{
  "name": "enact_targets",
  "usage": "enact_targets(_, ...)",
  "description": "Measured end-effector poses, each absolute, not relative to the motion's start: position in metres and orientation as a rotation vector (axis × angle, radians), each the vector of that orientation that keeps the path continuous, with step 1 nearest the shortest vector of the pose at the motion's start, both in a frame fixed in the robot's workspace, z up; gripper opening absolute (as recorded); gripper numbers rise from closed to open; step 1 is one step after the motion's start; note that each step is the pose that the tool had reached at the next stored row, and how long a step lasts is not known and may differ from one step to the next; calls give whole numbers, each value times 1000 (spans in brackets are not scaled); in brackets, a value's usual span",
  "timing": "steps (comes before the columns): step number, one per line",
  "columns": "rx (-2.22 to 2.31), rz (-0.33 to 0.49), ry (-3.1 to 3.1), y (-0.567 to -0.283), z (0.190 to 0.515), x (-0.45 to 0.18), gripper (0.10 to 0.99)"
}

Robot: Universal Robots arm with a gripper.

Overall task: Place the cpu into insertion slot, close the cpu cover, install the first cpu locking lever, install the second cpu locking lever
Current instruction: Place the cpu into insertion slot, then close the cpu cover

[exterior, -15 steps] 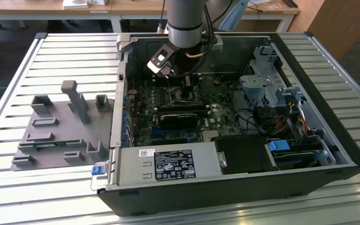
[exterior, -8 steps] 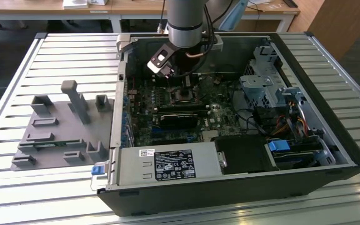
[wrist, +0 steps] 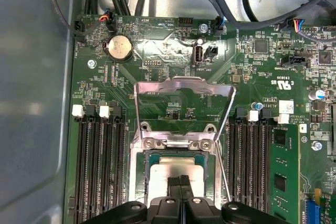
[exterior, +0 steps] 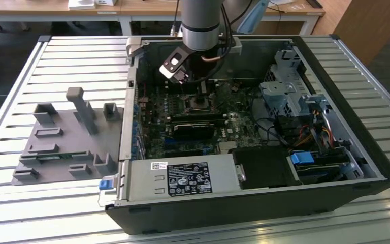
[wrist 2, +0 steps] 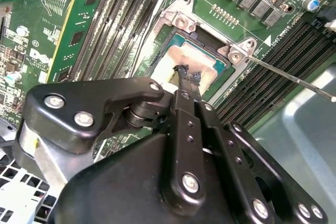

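The cpu (wrist: 176,167) lies flat in the insertion slot (wrist: 142,174), its tan face up; in the second wrist view the cpu (wrist 2: 195,59) sits inside the silver rim. My gripper (wrist: 180,181) is shut, its two fingertips pressed together and resting on or just above the chip's middle, as the gripper (wrist 2: 185,74) also appears in the second wrist view. The cpu cover (wrist: 184,83) stands raised open behind the slot, and the board shows through its window. A thin locking lever (wrist 2: 294,80) juts out beside the slot, unlatched. In the exterior view my gripper (exterior: 183,84) hangs over the insertion slot (exterior: 198,103).
Rows of black memory slots (wrist: 100,166) flank the socket on both sides. A long black card (exterior: 195,127), the power supply (exterior: 181,178), a drive cage (exterior: 290,96) and cables crowd the open case. A grey fixture plate (exterior: 66,137) lies at the exterior view's left.
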State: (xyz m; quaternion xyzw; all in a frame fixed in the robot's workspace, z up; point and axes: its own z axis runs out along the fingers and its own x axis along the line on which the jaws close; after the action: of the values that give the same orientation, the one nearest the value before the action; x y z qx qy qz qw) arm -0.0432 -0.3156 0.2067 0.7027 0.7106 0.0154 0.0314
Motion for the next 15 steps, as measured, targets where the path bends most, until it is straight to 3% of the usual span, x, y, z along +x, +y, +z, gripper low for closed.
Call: enact_targets(15,2163,45,2188,-316,211,-43,106)
